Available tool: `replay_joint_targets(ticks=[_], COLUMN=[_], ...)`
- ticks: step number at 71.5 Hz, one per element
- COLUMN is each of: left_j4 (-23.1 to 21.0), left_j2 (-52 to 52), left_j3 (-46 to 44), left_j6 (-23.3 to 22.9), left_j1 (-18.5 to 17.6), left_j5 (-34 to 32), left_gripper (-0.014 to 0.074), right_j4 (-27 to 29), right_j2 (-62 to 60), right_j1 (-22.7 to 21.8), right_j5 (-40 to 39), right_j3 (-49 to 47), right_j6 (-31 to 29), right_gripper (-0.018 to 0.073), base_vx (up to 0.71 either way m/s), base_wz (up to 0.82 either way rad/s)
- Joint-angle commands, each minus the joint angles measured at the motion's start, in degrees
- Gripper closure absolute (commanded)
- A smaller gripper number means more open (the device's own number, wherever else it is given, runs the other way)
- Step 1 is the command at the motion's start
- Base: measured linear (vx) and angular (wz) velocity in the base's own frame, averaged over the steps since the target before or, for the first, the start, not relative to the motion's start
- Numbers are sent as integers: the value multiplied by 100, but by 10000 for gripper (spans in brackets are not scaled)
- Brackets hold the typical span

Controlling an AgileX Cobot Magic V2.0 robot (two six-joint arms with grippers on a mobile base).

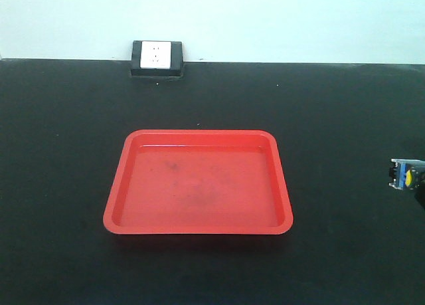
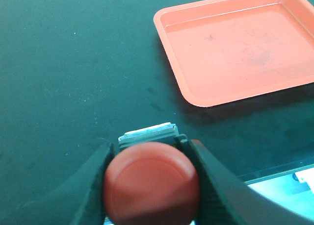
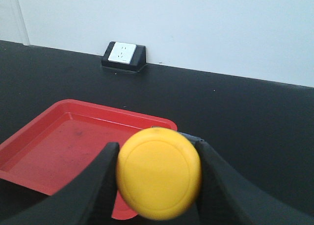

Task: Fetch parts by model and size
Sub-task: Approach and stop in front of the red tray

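Black table [image 1: 66, 185], red tray [image 1: 199, 133] centred, socket [image 1: 157, 55] behind, left hand [image 2: 150, 147] gripping red switch [image 2: 152, 183], right hand [image 3: 156, 145] gripping yellow switch [image 3: 158, 173]

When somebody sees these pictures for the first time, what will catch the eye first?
The empty red tray in the middle of the black table stands out first. Next come the two wrist views: a red button gripped between the left jaws, and a yellow button between the right jaws, each large in the foreground.
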Motion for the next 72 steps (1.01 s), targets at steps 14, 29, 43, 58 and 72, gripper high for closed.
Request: replay_joint_targets(ticks=[14, 29, 43, 58, 72], left_j4=[-45, -45, -45, -62, -13], left_j2=[31, 31, 31, 31, 323], left_j3=[-124, -124, -124, -124, -443], left_j6=[-6, -6, -6, -68, -581], left_j1=[-29, -29, -29, -29, -29], left_j5=[-365, -365, -365, -351, -567], left_gripper=[602, 602, 602, 602, 602], right_j4=[-3, -3, -3, -3, -3], right_j2=[82, 82, 82, 82, 82], right_j1=[-19, -19, -19, -19, -19], right_j5=[-464, -464, -464, -464, -464], right_j3=[-168, -168, -168, -168, -168], right_j6=[-33, -33, -33, -33, -33], right_gripper=[569, 569, 569, 569, 569], base_vx=[0, 0, 0, 0, 0], base_wz=[0, 0, 0, 0, 0])
